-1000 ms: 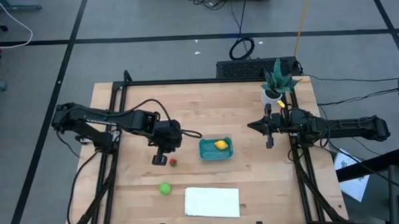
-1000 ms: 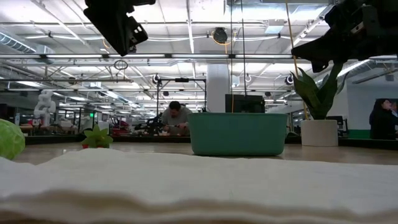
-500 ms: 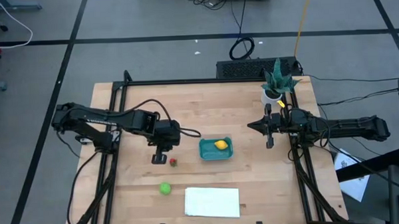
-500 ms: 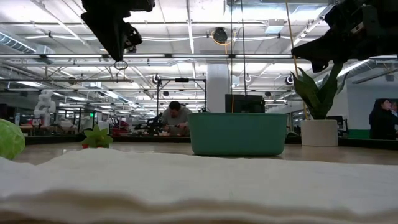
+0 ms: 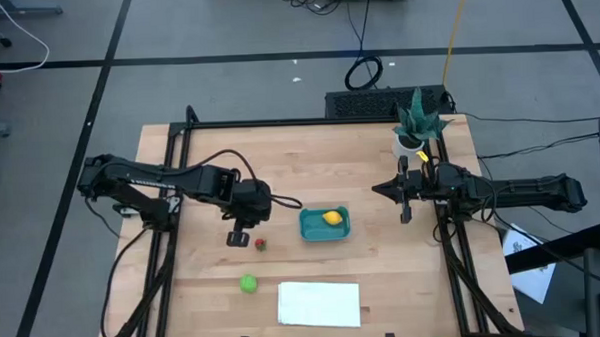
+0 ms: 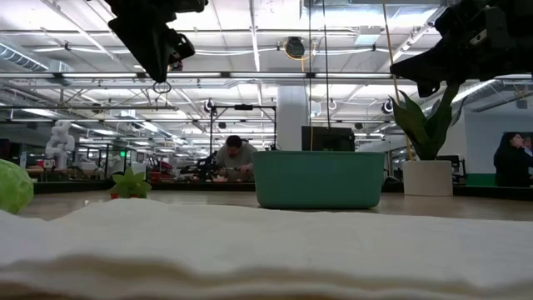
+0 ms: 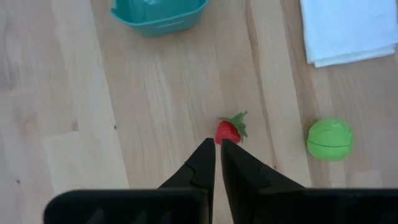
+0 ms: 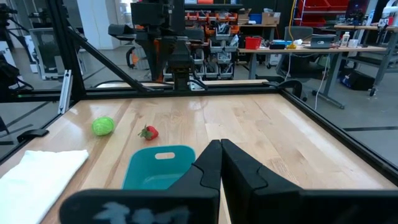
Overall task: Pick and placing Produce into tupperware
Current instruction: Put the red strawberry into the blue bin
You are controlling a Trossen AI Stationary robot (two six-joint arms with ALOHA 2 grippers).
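Observation:
The teal tupperware [image 5: 324, 224] stands mid-table with the yellow lemon [image 5: 332, 217] lying inside it. A small red fruit with green leaves [image 7: 229, 130] lies on the wood to the tub's left. The green ball [image 5: 247, 283] rests nearer the front edge. My left gripper [image 7: 217, 148] hangs slightly open, high above the table and pointing steeply down, just left of the red fruit [image 5: 261, 244], with nothing between its fingers. My right gripper [image 8: 221, 146] is shut and level at the table's right side [image 5: 376, 189], pointing toward the tub.
A flat white sheet [image 5: 319, 303] lies at the front edge, right of the green ball. A potted plant [image 5: 416, 124] stands at the far right corner. A black frame rail [image 5: 179, 143] runs around the table. Bare wood lies between the tub and the far edge.

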